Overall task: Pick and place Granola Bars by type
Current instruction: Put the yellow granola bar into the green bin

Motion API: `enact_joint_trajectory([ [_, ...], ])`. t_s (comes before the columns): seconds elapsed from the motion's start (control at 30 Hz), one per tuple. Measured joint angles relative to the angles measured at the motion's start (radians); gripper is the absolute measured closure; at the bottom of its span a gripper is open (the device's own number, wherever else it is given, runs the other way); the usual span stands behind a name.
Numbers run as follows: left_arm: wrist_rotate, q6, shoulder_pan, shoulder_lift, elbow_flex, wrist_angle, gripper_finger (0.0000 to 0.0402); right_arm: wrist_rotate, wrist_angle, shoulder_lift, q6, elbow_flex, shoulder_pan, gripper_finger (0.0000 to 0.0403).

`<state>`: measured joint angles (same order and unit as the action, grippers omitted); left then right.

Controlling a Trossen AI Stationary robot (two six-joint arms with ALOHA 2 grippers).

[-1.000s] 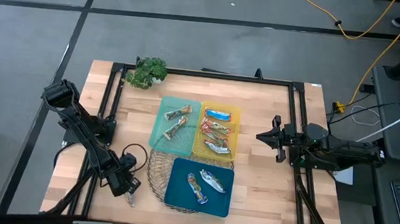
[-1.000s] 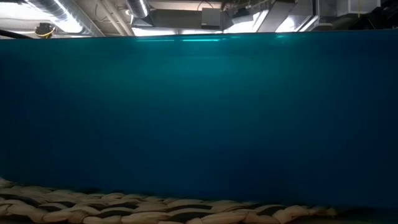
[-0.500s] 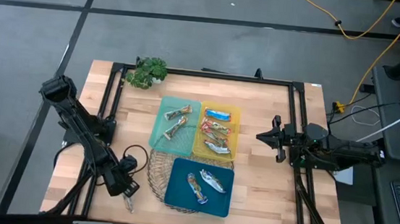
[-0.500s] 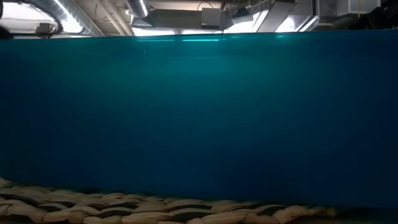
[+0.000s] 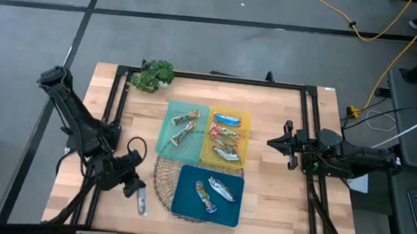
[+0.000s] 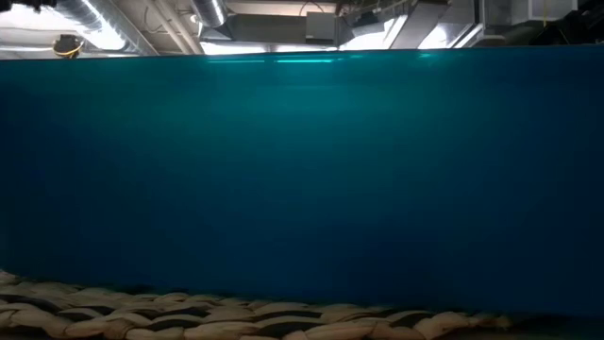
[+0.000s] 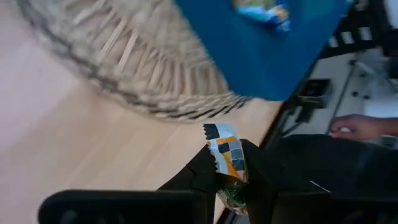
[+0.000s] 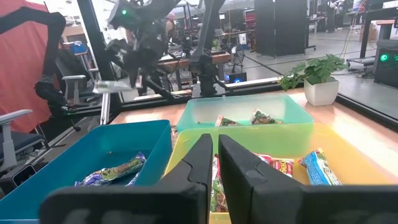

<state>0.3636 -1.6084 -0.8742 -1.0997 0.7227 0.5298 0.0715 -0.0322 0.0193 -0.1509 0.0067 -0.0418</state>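
My left gripper (image 5: 134,189) is near the table's near left corner, beside the wicker basket (image 5: 161,179). It is shut on a silver-green granola bar (image 5: 141,202) with a checkered end (image 7: 224,149). Two bars lie in the light green tray (image 5: 169,145), several in the yellow tray (image 5: 247,120), and two in the dark blue tray (image 5: 186,204), which rests on the basket. My right gripper (image 5: 272,144) is shut and empty, right of the yellow tray. The low view shows the blue tray's wall (image 6: 302,179) above the basket's weave (image 6: 189,326). My left gripper pinches the bar between its two fingers (image 7: 200,177), on the bar's green part (image 7: 231,186). The checkered end sticks out past the fingertips, and the bar lies across the fingers. The bar is lifted clear of the table, as the right wrist view (image 8: 112,86) shows.
A small potted plant (image 5: 154,74) stands at the table's far left. A black frame (image 5: 212,79) runs around the table's edges. Bare wood lies left of the trays and between the yellow tray and my right gripper. A person's hand (image 7: 357,126) shows beyond the table.
My left gripper has risen a little with the bar and swung its wrist, so the bar now points more toward the near edge beside the basket. The left arm's elbow has moved toward the table's left edge.
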Motion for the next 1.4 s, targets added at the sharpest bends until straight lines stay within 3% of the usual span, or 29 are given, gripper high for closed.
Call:
enact_joint_trajectory([
  [0.33, 0.088, 0.296, 0.0, 0.134, 0.0, -0.03, 0.0355, 0.0, 0.0, 0.0, 0.0, 0.0, 0.0, 0.037],
  [0.63, 0.179, 0.735, 0.001, 0.218, 0.0, -0.234, 0.0355, 0.0, 0.0, 0.0, -0.001, 0.0, 0.0, 0.037],
  [0.8, 0.19, 0.89, 0.045, 0.27, 0.0, -0.301, 0.0355, 0.0, 0.0, 0.0, -0.001, 0.0, 0.0, 0.037],
  [1.1, 0.07, 1.096, 0.223, 0.335, 0.014, -0.328, 0.0355, 0.0, 0.0, 0.0, 0.0, 0.0, 0.0, 0.037],
  [1.4, -0.122, 1.232, 0.472, 0.273, 0.266, -0.075, 0.0355, 0.0, 0.0, 0.0, 0.0, 0.0, 0.0, 0.037],
])
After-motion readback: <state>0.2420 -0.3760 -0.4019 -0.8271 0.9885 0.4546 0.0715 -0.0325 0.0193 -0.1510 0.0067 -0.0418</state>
